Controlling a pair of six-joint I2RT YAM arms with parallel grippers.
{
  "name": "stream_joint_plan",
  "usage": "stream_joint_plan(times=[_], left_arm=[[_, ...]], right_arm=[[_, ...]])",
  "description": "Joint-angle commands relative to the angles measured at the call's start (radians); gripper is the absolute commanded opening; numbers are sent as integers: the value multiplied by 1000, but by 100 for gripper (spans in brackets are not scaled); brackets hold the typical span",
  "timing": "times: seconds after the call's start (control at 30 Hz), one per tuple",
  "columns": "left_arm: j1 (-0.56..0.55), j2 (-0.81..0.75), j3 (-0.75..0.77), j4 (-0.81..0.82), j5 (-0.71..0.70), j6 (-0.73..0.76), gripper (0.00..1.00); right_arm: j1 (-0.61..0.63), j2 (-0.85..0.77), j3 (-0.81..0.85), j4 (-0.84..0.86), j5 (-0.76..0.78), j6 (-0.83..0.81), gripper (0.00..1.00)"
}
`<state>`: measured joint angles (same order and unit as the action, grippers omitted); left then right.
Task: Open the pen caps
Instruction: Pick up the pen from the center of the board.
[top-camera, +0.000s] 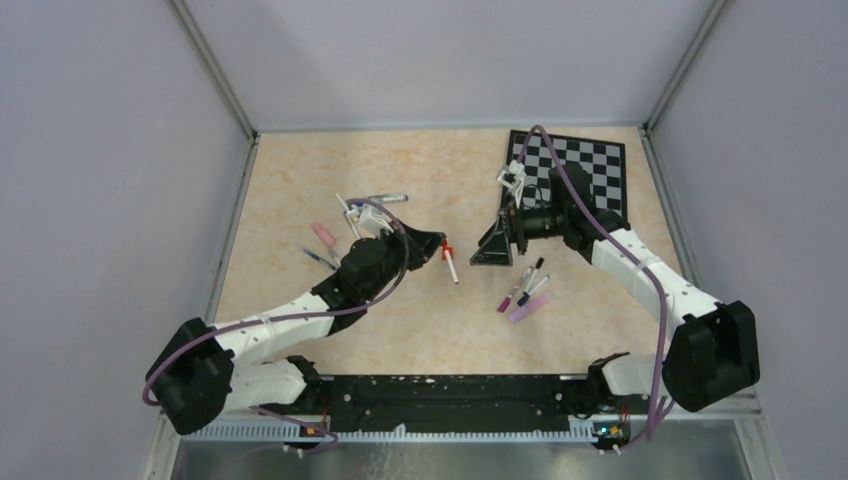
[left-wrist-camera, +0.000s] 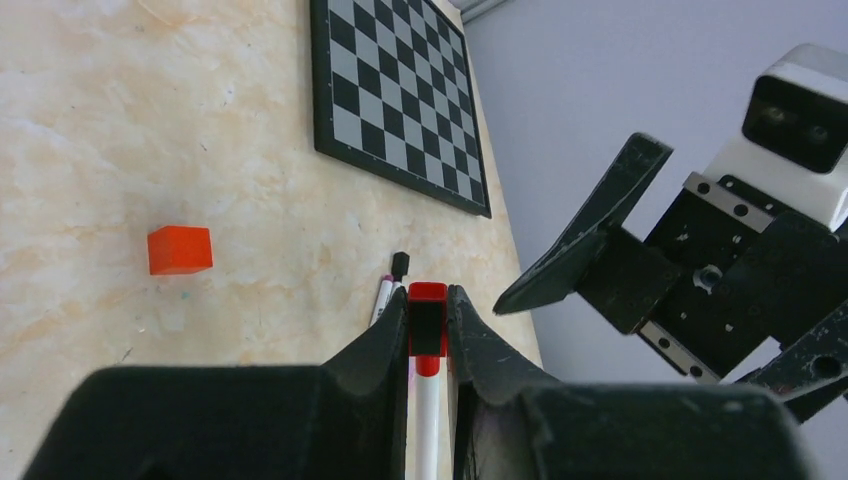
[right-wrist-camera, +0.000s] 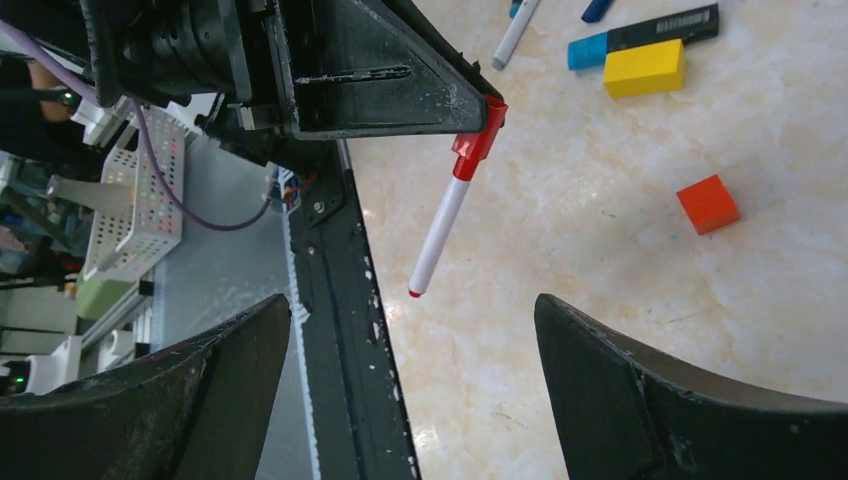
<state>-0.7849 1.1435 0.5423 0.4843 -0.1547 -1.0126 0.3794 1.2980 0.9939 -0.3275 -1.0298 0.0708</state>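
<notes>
- Overhead view: the left hand (top-camera: 438, 247) is clamped on the red cap (top-camera: 445, 249) of a white pen (top-camera: 453, 269) near the middle of the counter (top-camera: 420, 160). The right hand (top-camera: 492, 246) faces it from just to the right, its fingers apart and holding nothing. A checkerboard (top-camera: 585, 168) lies in the far right corner. A few capped pens (top-camera: 522, 290), purple and black at the ends, lie together toward the near right. A pink highlighter (top-camera: 322, 234) and other thin pens (top-camera: 378, 200) lie nearer the left edge.
- Left wrist view: both fingers (left-wrist-camera: 380, 345) of the left hand press the red cap between them, and the white barrel runs back toward the camera. A red cube (left-wrist-camera: 180, 250) sits alone on the counter to the left. A black-capped pen (left-wrist-camera: 399, 265) lies just beyond the fingertips. The right hand stands opposite with its fingers spread.
- Right wrist view: the right hand's own fingers (right-wrist-camera: 690, 400) stand wide apart at the bottom of the view. Beyond them the white pen hangs at a slant from the left hand, gripped only by its red cap. The red cube rests to the right, and farther off a yellow block (right-wrist-camera: 645, 68) lies just beside a black highlighter (right-wrist-camera: 665, 24) with a blue end.
</notes>
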Motion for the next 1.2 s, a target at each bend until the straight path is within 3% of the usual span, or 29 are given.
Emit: stream_joint_plan(times=[0.0, 0.2, 0.37, 0.47, 0.63, 0.7, 0.87, 1.03, 1.17], left_arm=[[-41, 35, 58, 124, -112, -21, 0], [-91, 83, 89, 157, -155, -21, 0], [-123, 104, 107, 174, -177, -17, 0], [-130, 110, 111, 180, -181, -12, 0], [-134, 106, 106, 188, -181, -10, 0], [-134, 100, 106, 189, -177, -2, 0], [-132, 71, 96, 180, -142, 39, 37], [-107, -18, 70, 88, -63, 117, 75], [-30, -90, 59, 1, 107, 182, 93]], right_arm=[[30, 8, -44, 163, -4, 157, 89], [58, 45, -82, 238, 18, 209, 85], [68, 74, -84, 264, 18, 236, 72], [74, 80, -86, 283, 6, 250, 55], [78, 83, -86, 290, -9, 252, 7], [79, 81, -82, 277, -7, 238, 0], [78, 68, -51, 180, 4, 120, 0], [76, 37, 16, -75, 77, -248, 0], [75, 0, 12, -201, 174, -497, 0]])
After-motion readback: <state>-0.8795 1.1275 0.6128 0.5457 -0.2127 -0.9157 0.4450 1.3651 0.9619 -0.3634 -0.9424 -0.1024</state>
